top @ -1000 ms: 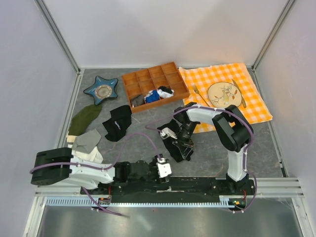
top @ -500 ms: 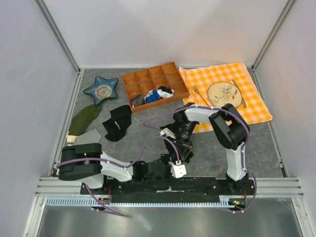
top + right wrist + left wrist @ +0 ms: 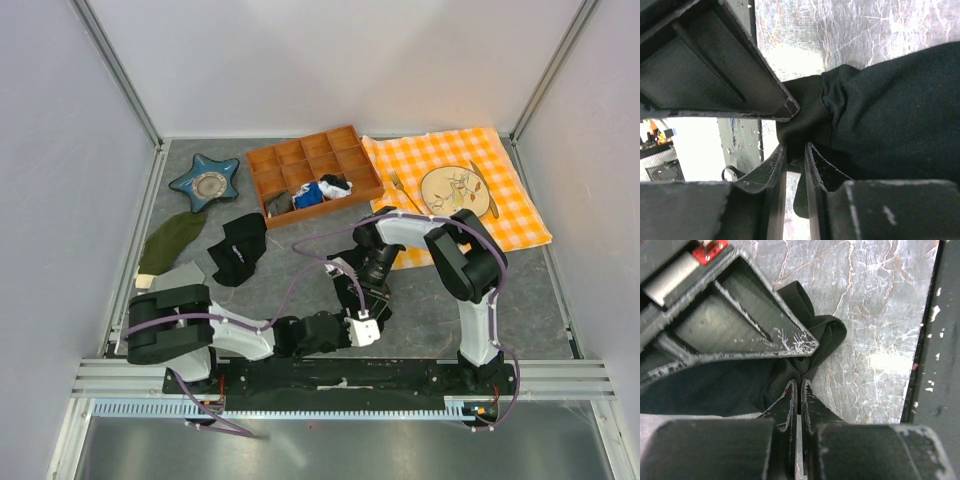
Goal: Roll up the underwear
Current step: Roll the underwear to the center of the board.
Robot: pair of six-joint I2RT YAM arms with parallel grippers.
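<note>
The underwear [image 3: 350,292] is a bunched black garment lying on the grey marble table just ahead of the arm bases. My left gripper [image 3: 363,320] reaches in low from the left, at the garment's near end. In the left wrist view its jaws [image 3: 800,382] are pressed together on a fold of the underwear [image 3: 827,332]. My right gripper [image 3: 373,283] stands over the near end too. In the right wrist view its jaws [image 3: 795,147] are nearly together, with a wad of the black underwear [image 3: 890,110] pinched between them.
A smaller black cloth [image 3: 238,248], an olive-green cloth [image 3: 172,240] and a grey cloth [image 3: 185,275] lie to the left. The orange wooden compartment tray [image 3: 345,202] and a blue star dish [image 3: 205,182] stand at the back. On the right, an orange checkered cloth [image 3: 400,155] carries a plate [image 3: 455,188].
My left arm has swung right along the near edge to the underwear, and its jaws have gone from wide open to shut on the fabric. The right gripper has barely moved.
</note>
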